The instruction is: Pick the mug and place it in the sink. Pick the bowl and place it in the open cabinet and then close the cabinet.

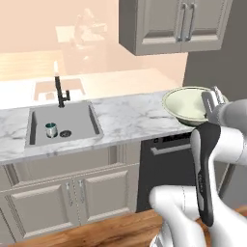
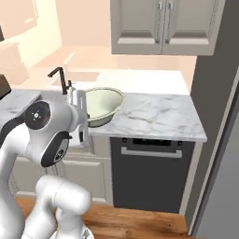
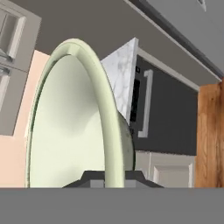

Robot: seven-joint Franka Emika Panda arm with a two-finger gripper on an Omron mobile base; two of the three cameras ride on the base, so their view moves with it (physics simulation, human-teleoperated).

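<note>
The wide pale green bowl (image 1: 187, 105) is clamped at its rim by the claw (image 1: 212, 103), above the white marble surface (image 1: 125, 118). The small teal-banded mug (image 1: 51, 129) is seen standing in the grey recessed sink (image 1: 82, 120).

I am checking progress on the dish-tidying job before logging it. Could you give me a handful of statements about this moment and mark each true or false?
1. The small teal-banded mug stands inside the grey recessed sink. True.
2. The wide pale green bowl lies in the sink. False: the two-finger gripper holds it by the rim over the white marble counter, right of the sink.
3. The gripper is open and holds nothing. False: it is shut on the bowl's rim.
4. The beige-grey upper cabinet has its doors closed in the base views. True.
5. A dark faucet rises behind the sink. True.
</note>
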